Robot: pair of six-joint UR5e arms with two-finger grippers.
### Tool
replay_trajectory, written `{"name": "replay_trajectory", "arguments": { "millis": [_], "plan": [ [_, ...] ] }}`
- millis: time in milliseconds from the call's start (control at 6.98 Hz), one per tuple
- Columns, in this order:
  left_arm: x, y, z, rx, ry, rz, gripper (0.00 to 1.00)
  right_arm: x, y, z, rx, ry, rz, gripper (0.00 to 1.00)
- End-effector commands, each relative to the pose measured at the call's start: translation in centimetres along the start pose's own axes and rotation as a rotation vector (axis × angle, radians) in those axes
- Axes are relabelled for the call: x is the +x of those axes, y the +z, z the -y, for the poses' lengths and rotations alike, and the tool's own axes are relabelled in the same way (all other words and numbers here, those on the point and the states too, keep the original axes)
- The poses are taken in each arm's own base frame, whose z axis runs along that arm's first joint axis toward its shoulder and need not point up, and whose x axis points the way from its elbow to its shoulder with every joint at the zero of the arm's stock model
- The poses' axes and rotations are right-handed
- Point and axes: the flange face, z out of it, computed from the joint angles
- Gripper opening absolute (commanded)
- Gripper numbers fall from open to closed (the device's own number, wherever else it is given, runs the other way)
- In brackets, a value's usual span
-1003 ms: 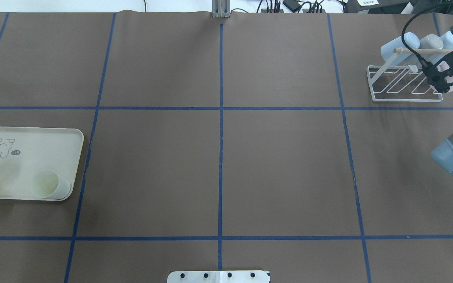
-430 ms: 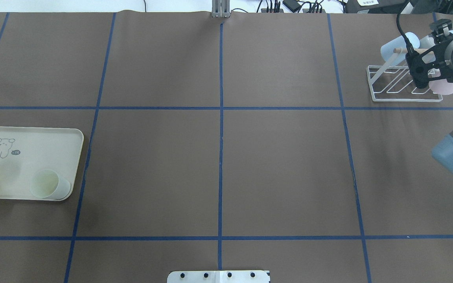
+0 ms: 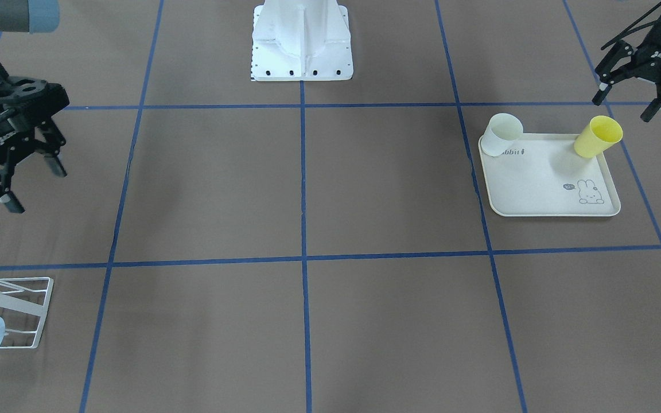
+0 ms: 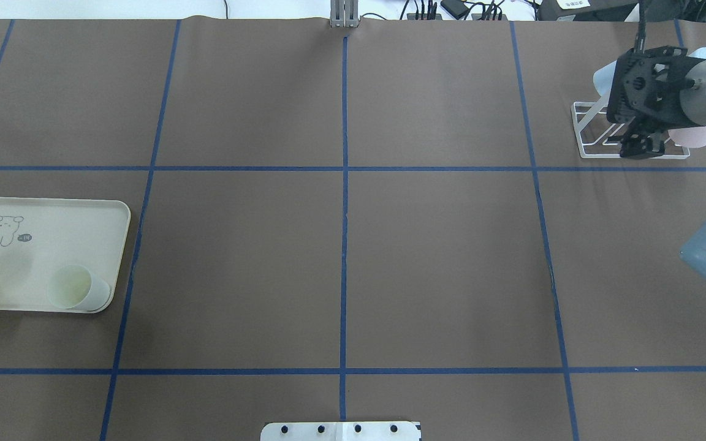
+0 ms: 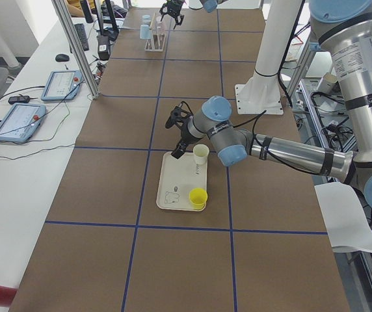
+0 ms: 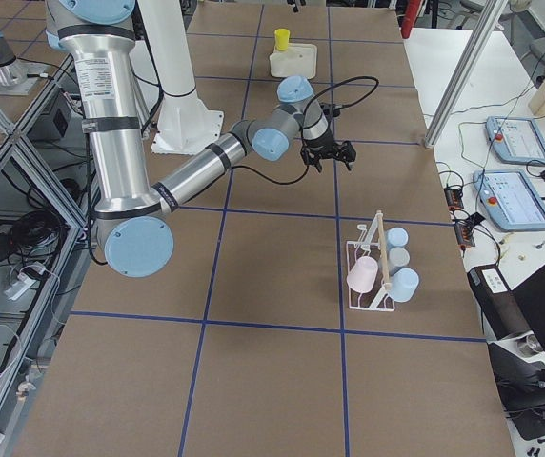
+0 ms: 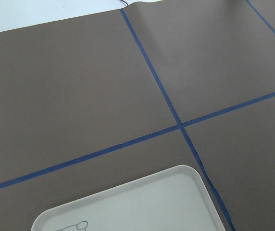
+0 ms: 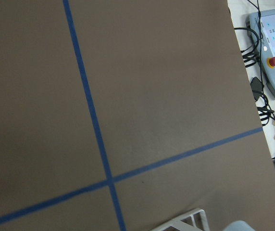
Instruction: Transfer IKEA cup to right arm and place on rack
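Note:
A white cup (image 3: 502, 133) and a yellow cup (image 3: 597, 136) stand on the cream tray (image 3: 537, 198). My left gripper (image 3: 623, 106) hangs open and empty above the table just behind the yellow cup, apart from it. The white wire rack (image 4: 592, 131) at the far right holds a pink cup (image 4: 693, 135) and pale blue cups (image 6: 406, 284). My right gripper (image 3: 15, 175) is open and empty, raised over the table on the robot's side of the rack; in the overhead view this gripper (image 4: 638, 144) overlaps the rack's front.
Blue tape lines split the brown table into squares. The robot's white base (image 3: 302, 40) sits at the near middle edge. Control tablets (image 6: 515, 171) and cables lie beyond the table's far side. The tray's corner (image 7: 142, 202) shows in the left wrist view.
My right gripper has risen and swung left, away from the pink cup, which stays on the rack. The tray and its two cups have not moved.

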Motion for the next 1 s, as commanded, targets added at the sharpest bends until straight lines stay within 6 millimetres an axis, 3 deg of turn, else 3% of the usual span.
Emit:
{"name": "replay_trajectory", "arguments": {
  "millis": [0,143,287,716,860],
  "plan": [
    [4.3,4.3,-2.1,-0.004,-0.086,0.009,1.00,-4.7,-0.9,7.2,0.110,0.202,0.111,0.99],
    [5.5,6.0,-3.3,-0.006,-0.112,0.030,1.00,-6.1,-0.8,9.3,0.131,0.242,0.140,0.99],
    [6.4,7.9,-4.8,-0.019,-0.136,0.050,1.00,-6.6,-0.9,10.1,0.142,0.248,0.151,0.99],
    [8.4,12.4,-9.5,-0.069,-0.172,0.098,1.00,-6.9,-0.6,10.1,0.138,0.246,0.153,0.99],
    [9.3,13.0,-10.2,-0.078,-0.191,0.090,0.94,-6.9,-0.7,10.1,0.140,0.246,0.153,0.99]
  ]
}}
